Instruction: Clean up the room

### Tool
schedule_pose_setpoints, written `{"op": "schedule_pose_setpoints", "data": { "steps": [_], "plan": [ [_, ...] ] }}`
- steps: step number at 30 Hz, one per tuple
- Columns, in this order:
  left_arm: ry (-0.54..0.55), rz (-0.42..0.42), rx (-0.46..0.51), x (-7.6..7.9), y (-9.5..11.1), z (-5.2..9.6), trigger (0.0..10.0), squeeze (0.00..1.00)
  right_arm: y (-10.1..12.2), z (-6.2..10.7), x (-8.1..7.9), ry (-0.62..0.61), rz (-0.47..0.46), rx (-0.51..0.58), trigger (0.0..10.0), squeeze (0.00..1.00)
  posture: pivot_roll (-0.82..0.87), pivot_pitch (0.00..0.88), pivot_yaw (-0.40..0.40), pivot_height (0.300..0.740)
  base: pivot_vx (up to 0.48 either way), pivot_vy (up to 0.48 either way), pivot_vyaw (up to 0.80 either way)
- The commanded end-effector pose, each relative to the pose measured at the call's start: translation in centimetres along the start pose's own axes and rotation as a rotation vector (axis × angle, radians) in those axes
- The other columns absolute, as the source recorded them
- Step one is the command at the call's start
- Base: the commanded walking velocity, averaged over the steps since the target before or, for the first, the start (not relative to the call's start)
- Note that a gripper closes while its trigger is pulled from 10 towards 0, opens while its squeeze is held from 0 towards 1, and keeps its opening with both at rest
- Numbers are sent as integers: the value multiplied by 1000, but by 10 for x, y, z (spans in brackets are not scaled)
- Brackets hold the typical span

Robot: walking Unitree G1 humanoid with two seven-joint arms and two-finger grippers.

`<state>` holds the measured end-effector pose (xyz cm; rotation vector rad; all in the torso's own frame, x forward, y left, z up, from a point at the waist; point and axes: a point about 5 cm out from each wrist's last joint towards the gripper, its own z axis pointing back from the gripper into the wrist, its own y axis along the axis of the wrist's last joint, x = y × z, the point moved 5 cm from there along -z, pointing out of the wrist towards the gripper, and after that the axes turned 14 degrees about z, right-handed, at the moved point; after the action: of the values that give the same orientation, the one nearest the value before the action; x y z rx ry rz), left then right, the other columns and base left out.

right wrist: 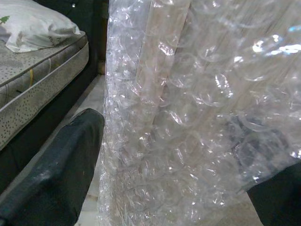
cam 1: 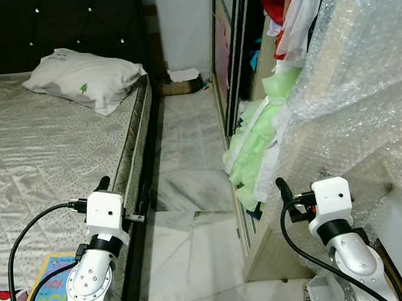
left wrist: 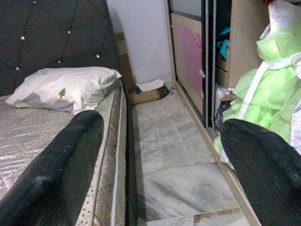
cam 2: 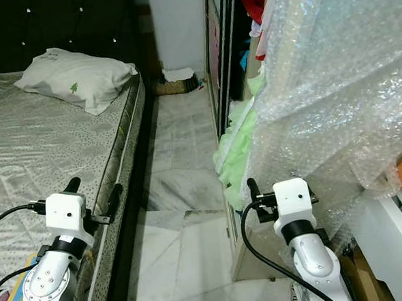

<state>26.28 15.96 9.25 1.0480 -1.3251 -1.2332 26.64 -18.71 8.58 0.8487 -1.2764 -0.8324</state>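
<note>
Bubble wrap (right wrist: 197,113), a large clear sheet over an upright object on my right, stands directly before my right pincer (right wrist: 178,165); its fingers (right wrist: 51,174) are spread wide and hold nothing, the sheet lying between them. My left pincer (left wrist: 160,155), likewise wide open and empty, hovers above the mattress (cam 1: 44,153) edge. A white pillow (cam 1: 87,79) lies at the bed's head. Green garments (cam 1: 255,140) spill from the wardrobe (cam 1: 232,46).

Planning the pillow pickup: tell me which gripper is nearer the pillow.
Left. The left gripper hovers at the mattress edge, below the pillow; the right gripper is across the aisle by the bubble wrap.
</note>
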Motion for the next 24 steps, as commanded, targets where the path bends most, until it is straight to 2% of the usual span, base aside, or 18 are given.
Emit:
{"op": "schedule_pose_setpoints", "data": {
  "steps": [1,24],
  "plan": [
    [19,-6,-22,-4,-4,0,10000,0,2,-4,-7,30,-6,9,10000,0,34,0,-12,740,0,0,0],
    [18,-5,-28,-4,-4,-1,10000,0,-4,-9,-8,33,-10,2,10000,0,35,0,-12,740,0,0,0]
  ]
}}
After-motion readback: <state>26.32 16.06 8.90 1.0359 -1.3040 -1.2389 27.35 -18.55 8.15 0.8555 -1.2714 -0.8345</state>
